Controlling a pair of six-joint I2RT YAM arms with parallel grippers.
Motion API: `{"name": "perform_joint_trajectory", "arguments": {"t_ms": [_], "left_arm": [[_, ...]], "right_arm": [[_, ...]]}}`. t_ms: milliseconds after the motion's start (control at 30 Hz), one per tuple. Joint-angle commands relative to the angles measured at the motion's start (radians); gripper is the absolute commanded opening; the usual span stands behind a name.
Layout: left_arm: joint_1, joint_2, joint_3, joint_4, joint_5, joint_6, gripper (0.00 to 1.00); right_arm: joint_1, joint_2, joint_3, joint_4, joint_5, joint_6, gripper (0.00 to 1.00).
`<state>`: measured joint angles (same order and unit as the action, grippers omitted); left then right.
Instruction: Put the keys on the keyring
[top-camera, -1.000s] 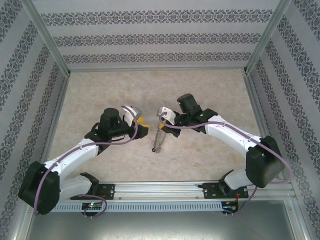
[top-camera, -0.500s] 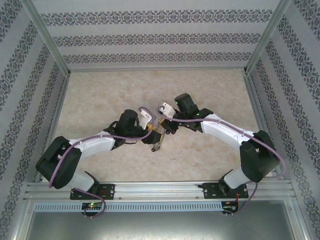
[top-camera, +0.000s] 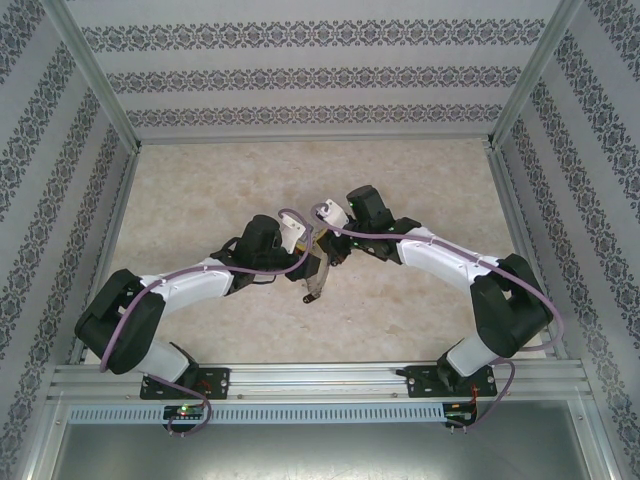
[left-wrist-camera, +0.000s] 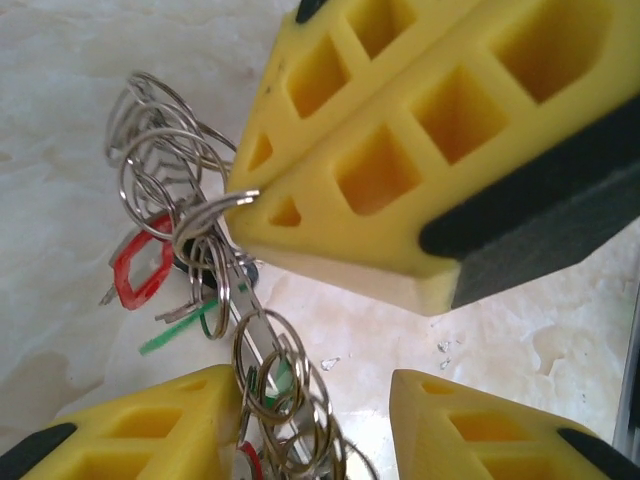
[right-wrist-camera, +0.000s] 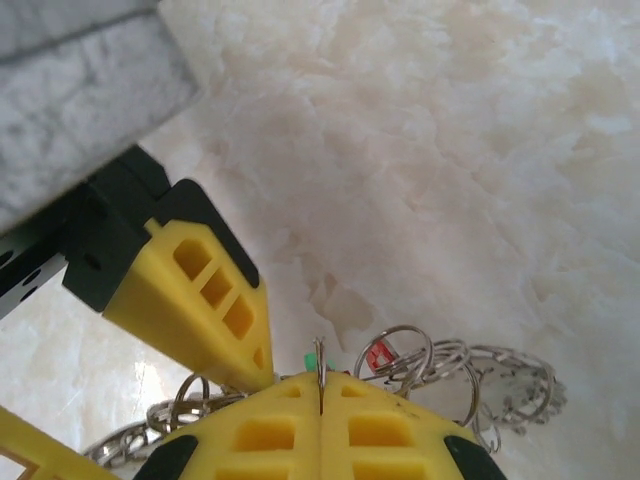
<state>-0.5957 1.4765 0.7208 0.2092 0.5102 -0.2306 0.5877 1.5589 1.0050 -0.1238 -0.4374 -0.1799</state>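
Top external: left arm (top-camera: 190, 285), right arm (top-camera: 440, 262) bend inward, meeting.
Right gripper (left-wrist-camera: 262, 200) pinches the keyring (left-wrist-camera: 212, 262); left gripper (left-wrist-camera: 305, 400) spread, seemingly straddling it.

Thin, bright polished metal wire for the keyring (left-wrist-camera: 205, 225). Red and green plastic on heads of the keys (left-wrist-camera: 140, 272). Matt yellow moulded plastic, square-celled, black-capped, on the right tool (right-wrist-camera: 320, 380). Smooth, faintly glossy marble-look bench (right-wrist-camera: 450, 150).

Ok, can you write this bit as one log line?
right gripper: shut on keyring | left gripper: open around keyring | red key: among its rings
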Motion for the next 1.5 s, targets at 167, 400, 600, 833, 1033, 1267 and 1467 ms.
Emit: {"name": "perform_joint_trajectory", "arguments": {"t_ms": [167, 400, 600, 833, 1033, 1267, 1467], "left_arm": [[-0.007, 0.029, 0.062, -0.103, -0.026, -0.021, 0.35], [-0.006, 0.069, 0.109, -0.166, -0.112, -0.021, 0.33], [0.006, 0.079, 0.135, -0.192, -0.134, -0.006, 0.2], [0.014, 0.071, 0.143, -0.204, -0.109, 0.004, 0.0], [0.033, 0.028, 0.136, -0.177, -0.074, -0.064, 0.0], [0.065, -0.033, 0.14, -0.127, -0.001, -0.171, 0.0], [0.086, -0.063, 0.16, -0.1, 0.102, -0.237, 0.0]], "right_arm": [[-0.02, 0.012, -0.002, 0.122, 0.035, 0.092, 0.0], [-0.012, 0.012, -0.017, 0.124, 0.046, 0.096, 0.0], [-0.011, 0.006, -0.036, 0.117, 0.06, 0.085, 0.0], [-0.013, -0.007, -0.057, 0.129, 0.049, 0.052, 0.06], [-0.046, -0.11, -0.135, 0.186, -0.027, 0.015, 0.33], [-0.125, -0.34, -0.28, 0.231, -0.036, 0.19, 0.55], [-0.275, -0.406, -0.29, 0.128, -0.079, 0.602, 0.55]]}}
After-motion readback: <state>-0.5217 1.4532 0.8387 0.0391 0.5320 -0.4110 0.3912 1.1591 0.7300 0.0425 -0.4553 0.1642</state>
